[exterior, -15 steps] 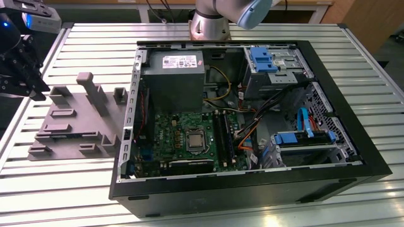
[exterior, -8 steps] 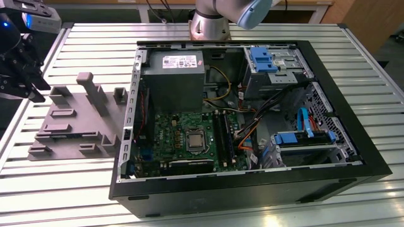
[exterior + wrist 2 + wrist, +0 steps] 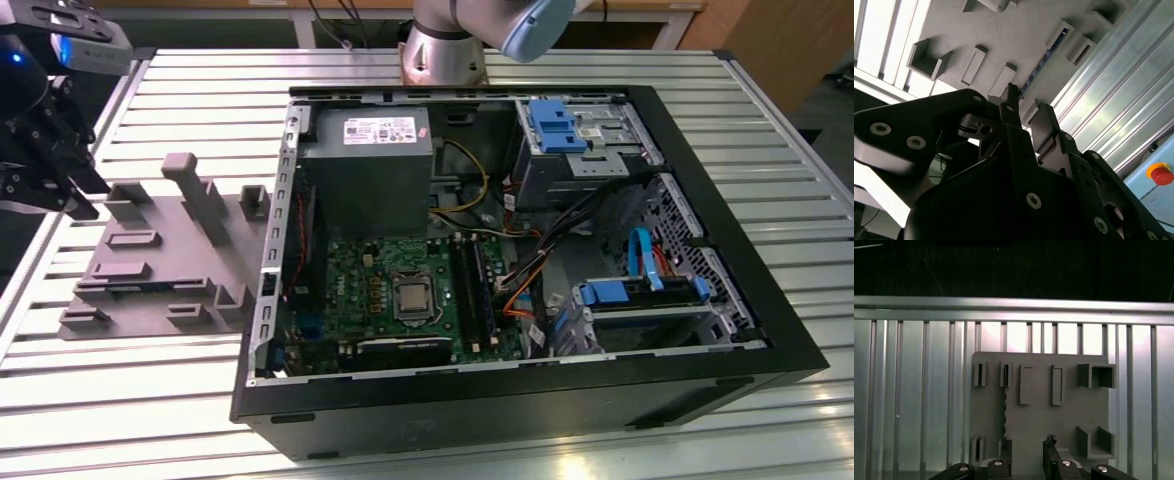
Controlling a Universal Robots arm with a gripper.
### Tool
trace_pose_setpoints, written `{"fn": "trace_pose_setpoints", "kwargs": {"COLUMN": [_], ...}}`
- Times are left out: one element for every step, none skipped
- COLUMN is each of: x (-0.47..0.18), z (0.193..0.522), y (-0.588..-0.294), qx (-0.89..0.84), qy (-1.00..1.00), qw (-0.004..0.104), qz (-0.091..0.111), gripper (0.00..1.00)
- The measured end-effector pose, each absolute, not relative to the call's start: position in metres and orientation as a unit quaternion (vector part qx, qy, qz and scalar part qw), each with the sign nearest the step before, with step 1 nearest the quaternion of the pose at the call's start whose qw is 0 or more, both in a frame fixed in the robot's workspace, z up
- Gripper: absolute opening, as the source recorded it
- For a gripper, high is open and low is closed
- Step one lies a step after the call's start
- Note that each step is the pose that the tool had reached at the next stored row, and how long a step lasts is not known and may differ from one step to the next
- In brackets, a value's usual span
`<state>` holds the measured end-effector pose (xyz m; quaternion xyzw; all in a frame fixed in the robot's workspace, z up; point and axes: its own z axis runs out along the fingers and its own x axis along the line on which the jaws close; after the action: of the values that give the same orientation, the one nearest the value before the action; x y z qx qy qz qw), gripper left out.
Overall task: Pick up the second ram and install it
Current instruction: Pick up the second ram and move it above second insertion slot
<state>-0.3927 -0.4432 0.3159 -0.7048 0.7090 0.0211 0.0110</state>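
Observation:
The second ram (image 3: pixel 1003 407) stands on edge as a thin dark strip in a pair of slots on the grey holder plate (image 3: pixel 1036 425). In the second wrist view the ram (image 3: pixel 1045 56) shows as a narrow blue-green line. In both wrist views my gripper (image 3: pixel 1027 452) (image 3: pixel 1029 114) hovers above the plate, open with nothing between its fingers; the ram's near end lies by one finger (image 3: pixel 1006 450). In the exterior view the gripper (image 3: pixel 60 175) hangs over the left end of the holder plate (image 3: pixel 147 270).
An open black computer case (image 3: pixel 747 300) lies to the exterior view's right of the holder, with a green motherboard (image 3: pixel 360 290) and long black slot rails (image 3: pixel 471 285) inside. The holder carries several raised grey blocks (image 3: pixel 200 195). All of it rests on a ribbed aluminium table (image 3: pixel 134 380).

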Motion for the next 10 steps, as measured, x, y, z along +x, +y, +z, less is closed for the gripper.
{"fn": "trace_pose_setpoints", "kwargs": {"x": [-0.3926,-0.3927,-0.3926,-0.3927,-0.3927,-0.3927,-0.3926,-0.3926,-0.3926,-0.3926], "z": [0.3145,0.3133,0.3126,0.3126,0.3126,0.3126,0.3126,0.3125,0.3124,0.3124], "y": [-0.4432,-0.4432,-0.4432,-0.4432,-0.4432,-0.4432,-0.4432,-0.4432,-0.4432,-0.4432], "qx": [-0.705,-0.705,-0.705,-0.705,-0.705,-0.705,-0.705,-0.705,-0.705,-0.705], "qy": [0.709,0.709,0.709,0.709,0.709,0.709,0.709,0.709,0.709,0.709], "qw": [0.011,0.011,0.011,0.011,0.011,0.011,0.011,0.011,0.011,0.011], "qz": [0.021,0.021,0.021,0.021,0.021,0.021,0.021,0.021,0.021,0.021], "gripper": [0.38,0.38,0.38,0.38,0.38,0.38,0.38,0.38,0.38,0.38]}}
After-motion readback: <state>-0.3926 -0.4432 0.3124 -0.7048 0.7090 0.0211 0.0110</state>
